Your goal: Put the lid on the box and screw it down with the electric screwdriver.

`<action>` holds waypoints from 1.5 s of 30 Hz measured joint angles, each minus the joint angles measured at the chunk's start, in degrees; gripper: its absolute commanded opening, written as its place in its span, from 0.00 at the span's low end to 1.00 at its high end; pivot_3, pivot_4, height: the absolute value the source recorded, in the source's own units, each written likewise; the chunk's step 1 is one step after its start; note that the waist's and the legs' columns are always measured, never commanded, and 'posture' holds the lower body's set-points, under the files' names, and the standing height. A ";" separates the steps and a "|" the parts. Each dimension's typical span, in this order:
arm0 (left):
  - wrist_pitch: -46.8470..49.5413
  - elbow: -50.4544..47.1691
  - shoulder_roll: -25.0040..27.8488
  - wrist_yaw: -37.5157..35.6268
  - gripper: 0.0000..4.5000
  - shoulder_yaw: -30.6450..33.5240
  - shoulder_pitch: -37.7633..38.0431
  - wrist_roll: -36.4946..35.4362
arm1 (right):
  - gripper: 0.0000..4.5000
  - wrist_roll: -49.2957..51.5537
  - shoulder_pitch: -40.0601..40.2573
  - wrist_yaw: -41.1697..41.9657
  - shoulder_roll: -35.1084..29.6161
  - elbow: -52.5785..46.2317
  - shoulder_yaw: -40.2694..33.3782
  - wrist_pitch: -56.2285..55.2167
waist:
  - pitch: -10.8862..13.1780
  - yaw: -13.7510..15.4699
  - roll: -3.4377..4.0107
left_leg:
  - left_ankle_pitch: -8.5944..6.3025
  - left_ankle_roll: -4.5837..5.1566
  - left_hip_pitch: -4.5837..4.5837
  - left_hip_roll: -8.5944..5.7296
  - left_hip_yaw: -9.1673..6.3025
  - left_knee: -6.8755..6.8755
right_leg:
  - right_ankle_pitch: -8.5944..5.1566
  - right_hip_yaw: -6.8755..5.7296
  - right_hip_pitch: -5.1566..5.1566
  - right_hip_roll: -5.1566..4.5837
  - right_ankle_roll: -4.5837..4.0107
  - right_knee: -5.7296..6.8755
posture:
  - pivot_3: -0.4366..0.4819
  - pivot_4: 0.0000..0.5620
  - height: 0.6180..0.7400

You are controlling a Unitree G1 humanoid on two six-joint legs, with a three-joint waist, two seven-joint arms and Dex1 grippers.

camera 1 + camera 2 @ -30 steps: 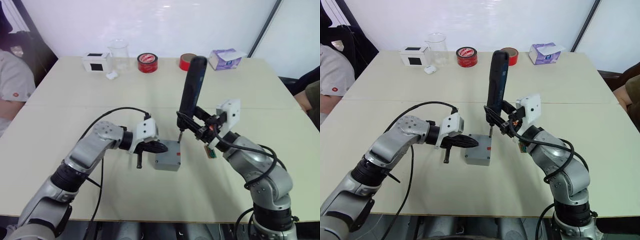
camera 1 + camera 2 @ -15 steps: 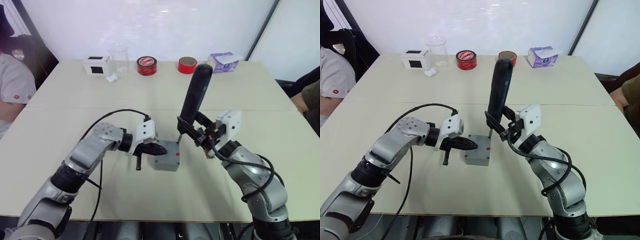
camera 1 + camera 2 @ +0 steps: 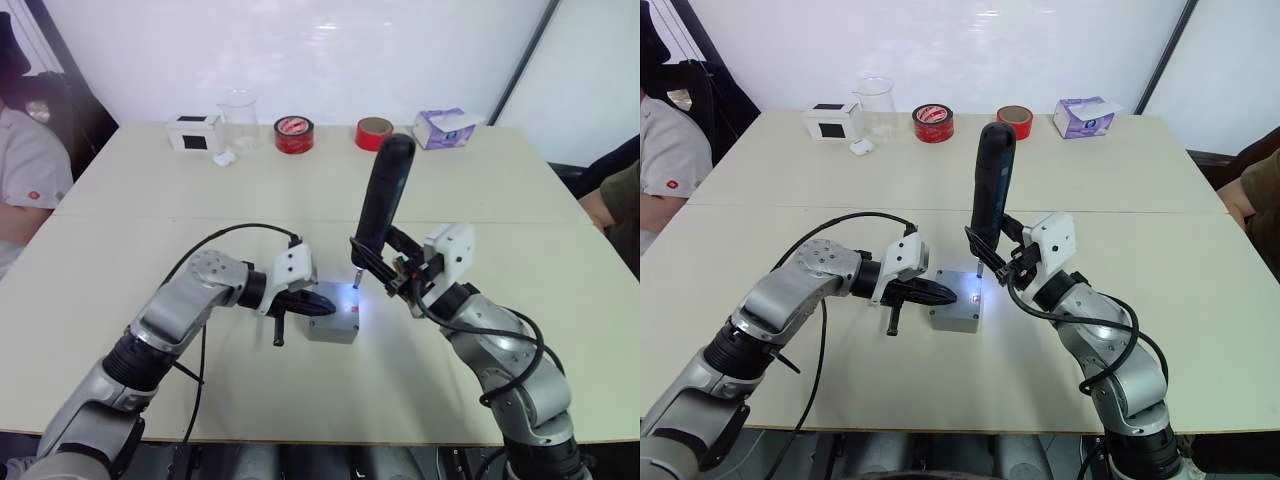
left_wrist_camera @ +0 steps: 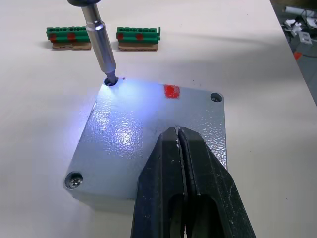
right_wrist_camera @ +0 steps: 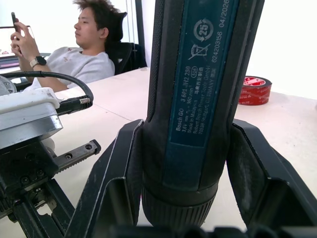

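The lid [image 4: 148, 139] sat on the box [image 3: 333, 328], on the surface [image 3: 300, 390]. The left hand [image 4: 181, 148], fingers pressed together, rested on the lid. The right hand [image 5: 190, 163] pinched the electric screwdriver [image 3: 380, 200], its bit in a lid corner hole.

Screwdriver bit lowered into the lid's corner hole, light on

The electric screwdriver [image 3: 380, 196] has come down so its bit sits in the corner screw hole of the lid [image 4: 148, 144], and a bluish-white glow now lights that corner.
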 measured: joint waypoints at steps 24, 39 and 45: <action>-0.57 1.52 -1.99 1.21 0.00 1.72 1.05 -1.45 | 0.40 15.74 -11.53 -0.26 -2.72 1.71 -9.11 15.34 | 0.33 0.04 0.24 | 0.00 0.00 -0.15 0.13 0.05 -0.06 | -0.01 0.05 -0.19 -0.04 -0.02 -0.03 | 0.48 0.27 1.00; 6.18 -2.53 3.78 -0.24 0.00 9.74 2.87 -10.16 | 0.40 41.06 -22.17 -7.78 -38.44 24.87 -22.81 49.71 | 0.72 0.05 0.33 | 0.01 0.00 -0.86 -0.05 0.21 -0.52 | 0.04 0.19 -0.96 -0.29 0.05 -0.28 | 0.48 0.27 1.00; 8.26 -9.88 8.30 -3.61 0.00 10.26 2.62 -13.60 | 0.40 36.98 -22.90 -3.53 -42.65 34.77 -17.65 59.54 | 0.75 -0.24 0.35 | 0.01 0.01 -0.96 -0.03 0.31 -0.50 | 0.12 0.35 -1.28 0.03 0.20 -0.13 | 0.48 0.27 1.00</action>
